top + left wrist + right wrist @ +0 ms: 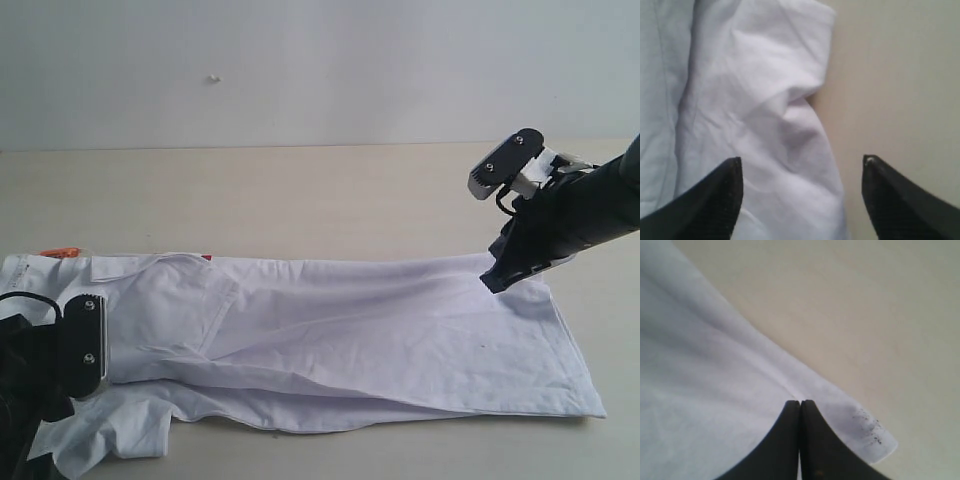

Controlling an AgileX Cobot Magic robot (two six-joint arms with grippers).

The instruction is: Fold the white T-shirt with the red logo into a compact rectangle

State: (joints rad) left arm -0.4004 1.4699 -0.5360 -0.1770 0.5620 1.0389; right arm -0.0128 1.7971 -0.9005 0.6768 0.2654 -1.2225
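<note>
White T-shirt with the red logo lies folded lengthwise across table. We see right gripper jaws together, empty above the shirt; left gripper jaws apart over sleeve.

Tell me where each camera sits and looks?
Exterior view: off the arms, facing across the table at the white T-shirt; both arms show.
Left wrist view: on the left arm, looking past the open left pincer at cloth and table.
Right wrist view: on the right arm, looking past the shut right pincer above the shirt.
All three see the T-shirt.
</note>
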